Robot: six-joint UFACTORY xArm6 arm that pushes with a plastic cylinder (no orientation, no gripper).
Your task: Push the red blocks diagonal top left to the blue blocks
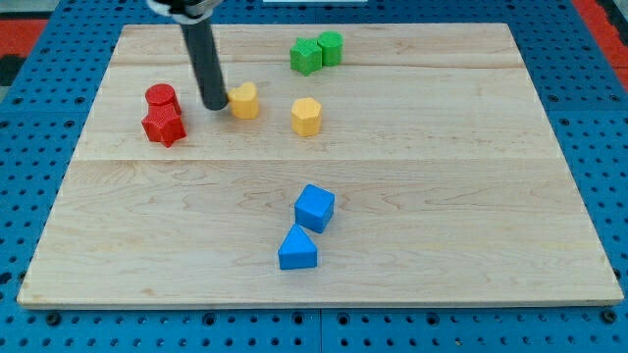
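Observation:
Two red blocks sit at the view's left: a red cylinder (161, 96) and, touching it just below, a red star-shaped block (164, 125). Two blue blocks lie at the lower middle: a blue cube (315, 207) and a blue triangular block (297, 249) touching its lower left. My tip (214, 105) rests on the board between the red pair and a yellow block (244, 100), right against the yellow block's left side and a short gap to the right of the red cylinder.
A yellow hexagonal block (306, 116) lies right of the first yellow block. Two green blocks (316, 51) touch each other near the top middle. The wooden board (471, 196) is edged by a blue pegboard.

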